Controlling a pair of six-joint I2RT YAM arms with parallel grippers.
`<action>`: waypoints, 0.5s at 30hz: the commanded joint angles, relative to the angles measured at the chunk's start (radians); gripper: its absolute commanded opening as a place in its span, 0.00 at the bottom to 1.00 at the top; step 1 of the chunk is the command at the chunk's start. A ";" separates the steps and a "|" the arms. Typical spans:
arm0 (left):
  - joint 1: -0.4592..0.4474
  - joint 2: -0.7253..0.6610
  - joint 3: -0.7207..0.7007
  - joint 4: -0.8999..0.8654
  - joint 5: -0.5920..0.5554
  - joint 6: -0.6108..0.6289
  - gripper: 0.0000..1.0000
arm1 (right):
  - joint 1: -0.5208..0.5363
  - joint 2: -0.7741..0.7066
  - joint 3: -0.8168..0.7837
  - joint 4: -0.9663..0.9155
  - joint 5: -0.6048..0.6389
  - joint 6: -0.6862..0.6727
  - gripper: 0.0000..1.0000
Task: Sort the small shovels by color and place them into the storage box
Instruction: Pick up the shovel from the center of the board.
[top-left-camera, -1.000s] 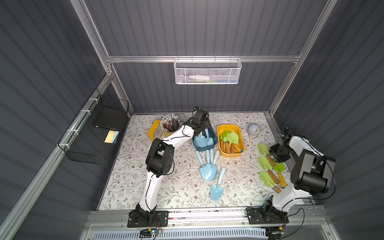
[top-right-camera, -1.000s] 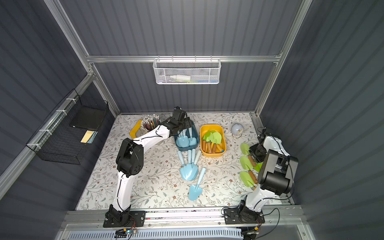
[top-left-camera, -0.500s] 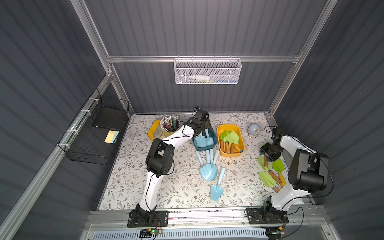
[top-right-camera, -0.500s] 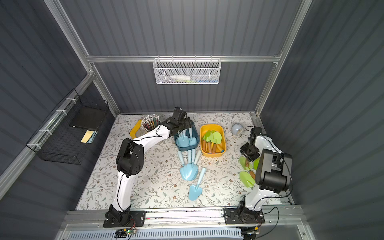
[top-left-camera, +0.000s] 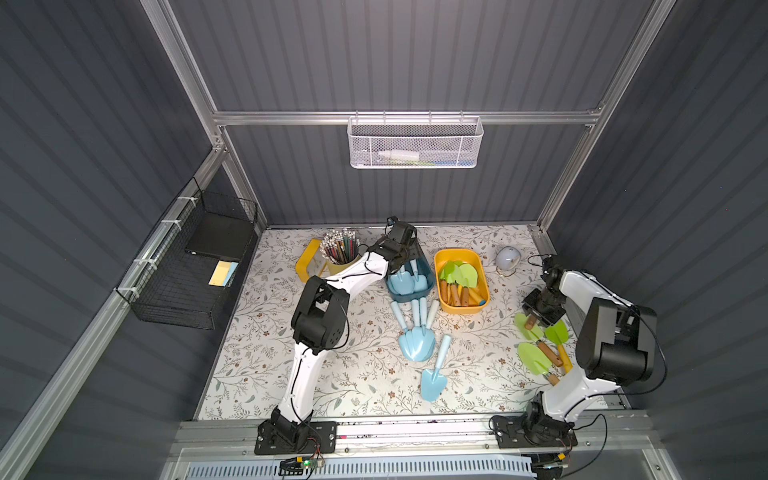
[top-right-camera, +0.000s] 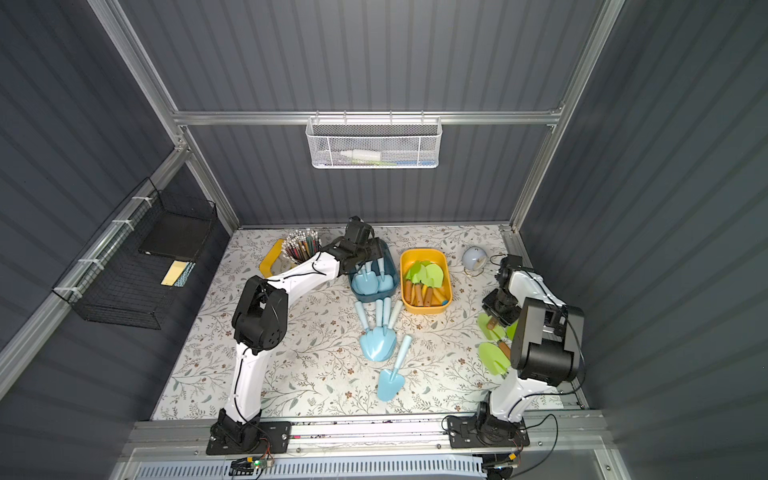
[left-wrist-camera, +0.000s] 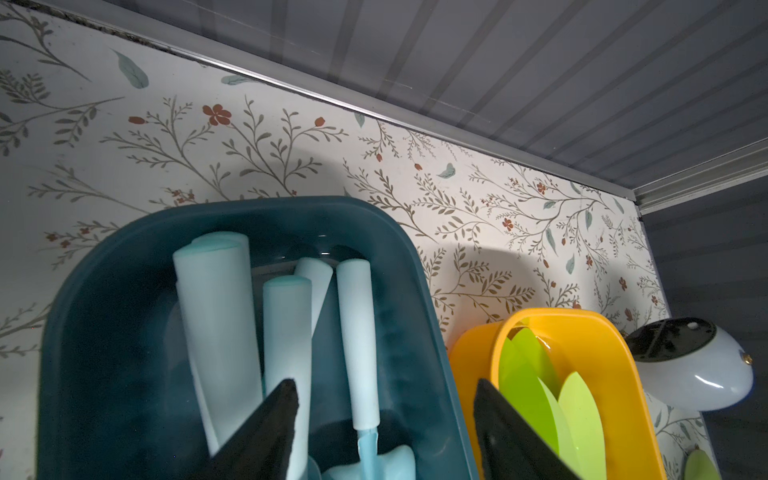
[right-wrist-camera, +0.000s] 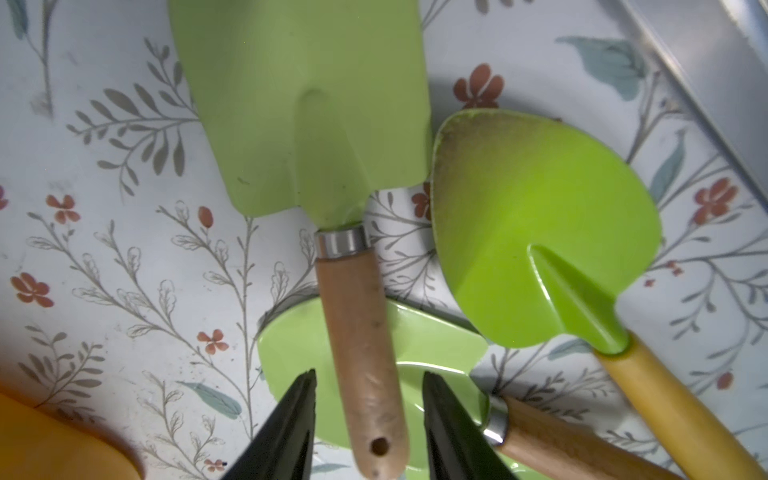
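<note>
Right gripper (right-wrist-camera: 368, 373) narrowly open astride the wooden handle (right-wrist-camera: 357, 328) of a green shovel (right-wrist-camera: 307, 104) lying on the table (top-left-camera: 353, 374), well apart from the yellow storage box (top-left-camera: 463, 309); best closed squarely mid-handle before lifting

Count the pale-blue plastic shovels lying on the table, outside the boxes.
5. Four pale-blue plastic shovels lie fanned, blades stacked, in front of the teal plastic box; one lies alone nearer the front. The stack may hide more.

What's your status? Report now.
Left gripper open over blue box. Right gripper open, straddling handle of green shovel. Blue shovels loose mid-table. Nothing blocking.
</note>
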 joint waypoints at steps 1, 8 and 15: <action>0.001 -0.039 -0.011 0.003 0.006 -0.008 0.69 | -0.001 0.001 -0.027 -0.023 0.015 -0.017 0.45; 0.001 -0.038 0.008 0.006 -0.006 -0.008 0.69 | 0.000 0.010 -0.089 0.069 -0.051 0.003 0.41; 0.001 -0.037 0.027 -0.006 -0.027 -0.007 0.69 | -0.001 0.005 -0.129 0.124 -0.064 0.016 0.23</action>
